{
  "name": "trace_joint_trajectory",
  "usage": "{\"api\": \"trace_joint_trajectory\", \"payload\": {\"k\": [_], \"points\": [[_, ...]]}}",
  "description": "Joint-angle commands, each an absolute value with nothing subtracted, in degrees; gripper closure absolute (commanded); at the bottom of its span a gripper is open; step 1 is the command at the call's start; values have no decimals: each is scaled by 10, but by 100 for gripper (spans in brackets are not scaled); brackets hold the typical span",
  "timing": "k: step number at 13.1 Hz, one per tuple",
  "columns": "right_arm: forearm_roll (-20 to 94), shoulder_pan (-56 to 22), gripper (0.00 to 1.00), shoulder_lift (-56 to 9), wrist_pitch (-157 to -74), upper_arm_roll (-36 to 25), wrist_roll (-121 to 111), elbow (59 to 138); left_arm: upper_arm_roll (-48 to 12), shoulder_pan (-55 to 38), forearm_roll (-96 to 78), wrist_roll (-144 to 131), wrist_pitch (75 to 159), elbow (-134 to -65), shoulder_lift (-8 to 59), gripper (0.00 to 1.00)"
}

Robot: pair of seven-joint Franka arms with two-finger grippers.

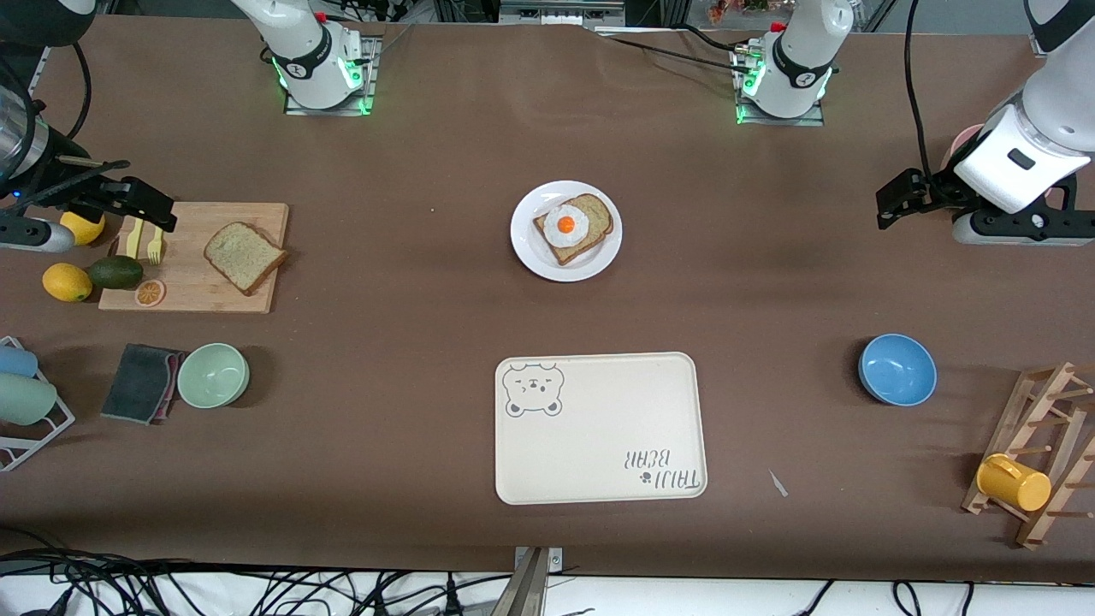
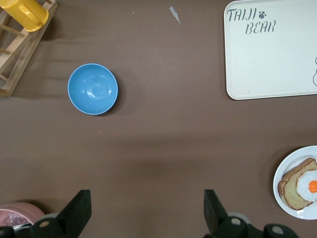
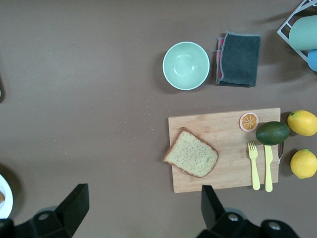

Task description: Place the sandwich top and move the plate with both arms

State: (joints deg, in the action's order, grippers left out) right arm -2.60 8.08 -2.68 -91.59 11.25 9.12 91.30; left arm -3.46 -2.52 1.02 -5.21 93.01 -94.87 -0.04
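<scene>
The plate (image 1: 526, 249) sits mid-table, and everything here is placed off it: it carries a bread slice topped with a fried egg (image 1: 565, 225), and nothing lies on that egg yet. The sandwich top (image 1: 244, 256) lies flat on the wooden cutting board (image 1: 257, 216), well away from the plate toward the right arm's end of the table, its crust corner reaching the board's edge on the plate side. On that same board, toward its end away from the plate, lie a yellow fork (image 3: 254, 165) and knife (image 3: 268, 167) side by side, an orange slice (image 1: 150, 293), and an avocado (image 1: 115, 272) at the board's edge, with two lemons (image 1: 67, 281) just off it. The right gripper (image 1: 141, 204) hangs over that end of the board, jaws spread wide and holding nothing; its wrist view shows the slice just beyond the right-hand fingertip. The left gripper (image 1: 898, 197) hovers well away from the plate toward the left arm's end, jaws also spread wide and empty, waiting. Nearer the front camera than the plate lies the cream bear tray (image 1: 676, 376), bare. A blue bowl (image 1: 896, 370) sits beside the tray on the left arm's side, a green bowl (image 1: 213, 375) and grey cloth (image 1: 141, 382) on the right arm's side.
</scene>
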Motion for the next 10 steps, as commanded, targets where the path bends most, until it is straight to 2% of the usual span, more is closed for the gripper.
{"api": "trace_joint_trajectory", "payload": {"k": [1, 10], "points": [[-18, 83, 0, -30, -904, 115, 86, 901, -38, -22, -4, -38, 914, -928, 11, 0], [-15, 83, 0, -28, -908, 112, 93, 899, -35, -19, 3, -33, 913, -928, 10, 0]]}}
